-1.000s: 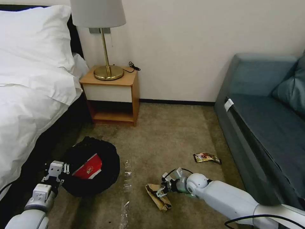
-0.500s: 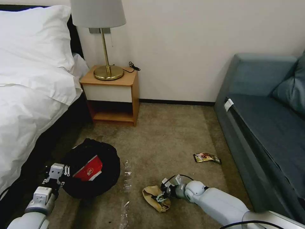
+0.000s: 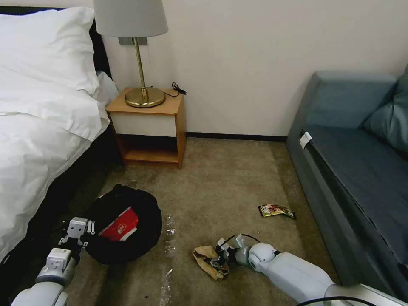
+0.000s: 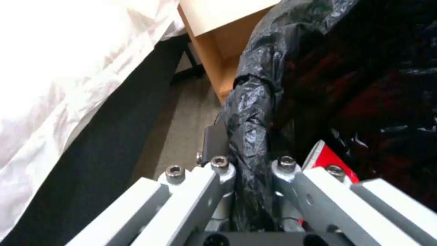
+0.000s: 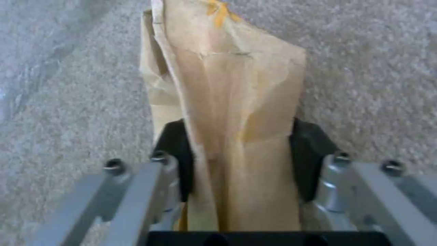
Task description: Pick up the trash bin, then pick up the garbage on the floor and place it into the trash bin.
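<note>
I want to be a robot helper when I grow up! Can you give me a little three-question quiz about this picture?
1. True or false: the red packet is already inside the trash bin.
2. What do the right gripper fingers hold? A) bottle B) brown paper bag C) lamp
3. Fill in: the left gripper is clamped on the bin's ____.

Key: 1 true; 2 B; 3 rim, covered by the black bag.
</note>
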